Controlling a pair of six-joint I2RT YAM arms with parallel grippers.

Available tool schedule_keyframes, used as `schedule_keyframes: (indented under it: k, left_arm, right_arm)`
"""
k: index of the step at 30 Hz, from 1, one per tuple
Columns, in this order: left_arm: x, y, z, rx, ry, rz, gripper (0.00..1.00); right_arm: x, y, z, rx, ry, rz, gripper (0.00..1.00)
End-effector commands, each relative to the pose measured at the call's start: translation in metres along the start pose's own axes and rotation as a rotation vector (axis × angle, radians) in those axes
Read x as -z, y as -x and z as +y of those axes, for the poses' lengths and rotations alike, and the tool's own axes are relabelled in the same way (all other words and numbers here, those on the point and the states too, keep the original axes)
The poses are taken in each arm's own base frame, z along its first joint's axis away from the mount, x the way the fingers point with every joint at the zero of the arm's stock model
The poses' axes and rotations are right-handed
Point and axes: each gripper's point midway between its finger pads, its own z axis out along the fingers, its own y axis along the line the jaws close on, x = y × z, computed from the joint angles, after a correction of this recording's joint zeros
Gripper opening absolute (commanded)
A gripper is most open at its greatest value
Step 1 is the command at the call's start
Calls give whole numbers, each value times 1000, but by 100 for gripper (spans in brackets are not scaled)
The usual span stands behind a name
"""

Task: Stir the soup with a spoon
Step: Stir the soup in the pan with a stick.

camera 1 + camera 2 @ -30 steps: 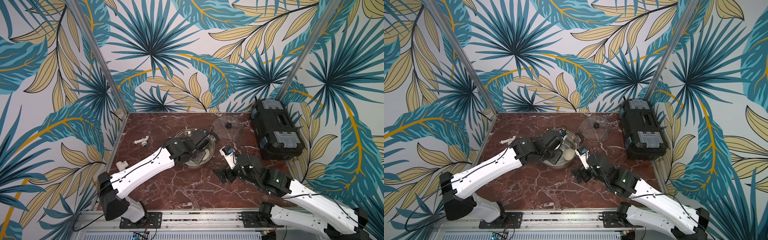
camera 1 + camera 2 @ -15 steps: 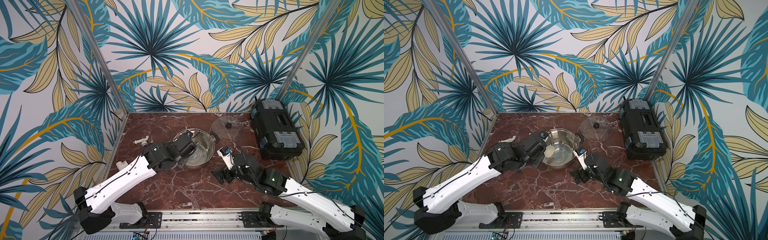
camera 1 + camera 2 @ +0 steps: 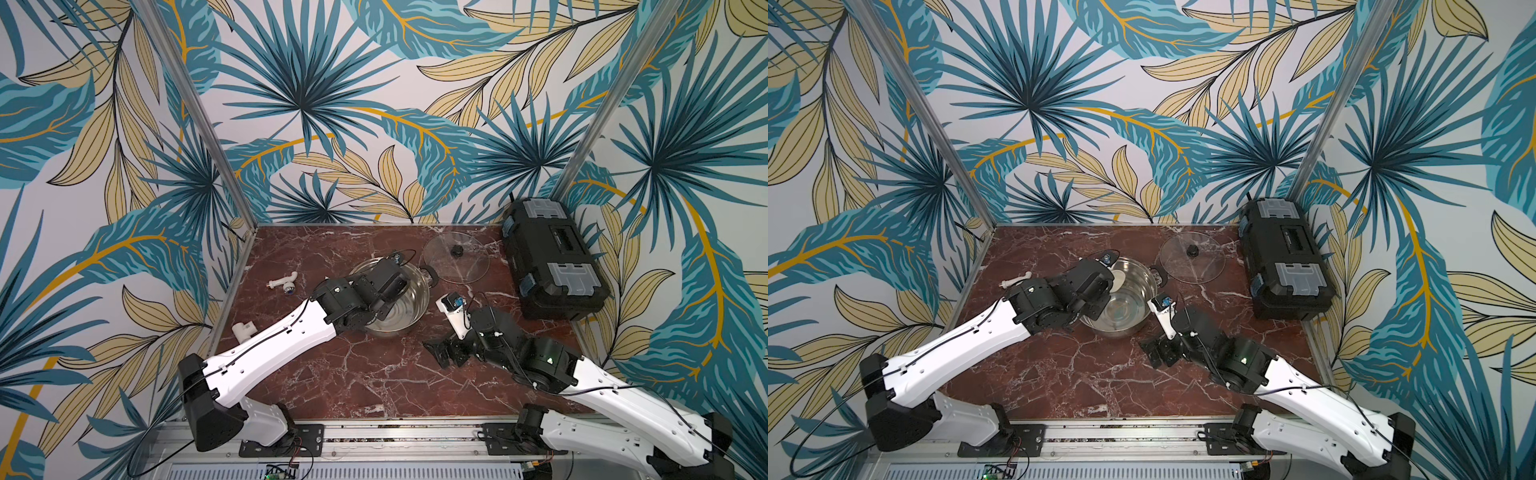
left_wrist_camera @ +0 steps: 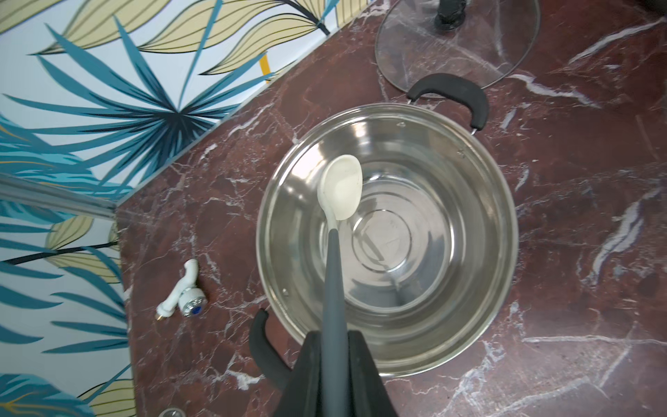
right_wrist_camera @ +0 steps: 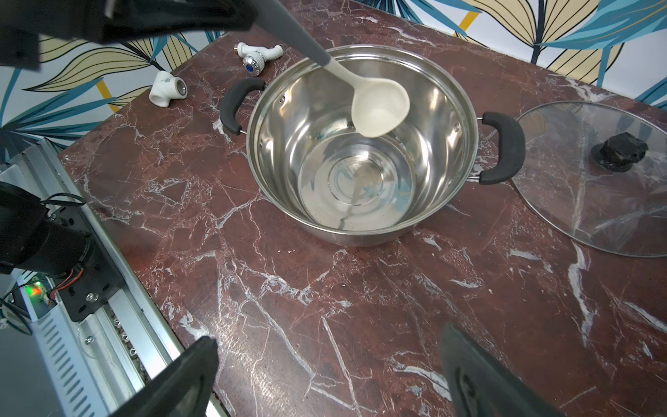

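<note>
Now the left hand [image 4: 334,337] holds the spoon [image 3: 1119,279] tight, its round end over the bare pot [image 3: 1129,326], near 12 o'clock. The right hand [image 5: 328,337] hangs wide open. Next it likely must dip and swirl.

White arm shells [image 3: 282,353], black joints [image 3: 540,361], thin black cables [image 3: 249,352], black hands [image 3: 395,286] [image 3: 442,353].

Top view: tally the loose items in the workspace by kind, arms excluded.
Steel pot: 1
Spoon: 1
Glass lid: 1
White pipe fittings: 2
Black toolbox: 1
Total: 6
</note>
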Motion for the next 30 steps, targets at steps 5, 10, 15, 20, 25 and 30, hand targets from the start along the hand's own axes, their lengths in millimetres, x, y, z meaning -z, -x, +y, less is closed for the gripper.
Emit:
schedule_keyframes:
  k: [5,10,15,20,25,30]
  left_arm:
    - [5,9,-39,34,-191,7,0]
    - [13,-18,-42,62,-225,79,0]
    - [25,-47,-30,71,-200,153,0]
    - [32,-72,-7,36,-103,232,0]
    - [35,-77,15,-1,8,244,0]
    - [28,-57,30,-25,118,182,0]
  right_arm:
    - [2,-5,-3,1,-17,6,99]
    - [1,-4,-3,4,-17,1,100]
    - [-2,-1,-1,3,-6,-3,99]
    - [-6,-1,3,0,9,2,100]
    - [-9,0,5,1,15,1,100]
    - [-10,-1,5,5,14,6,99]
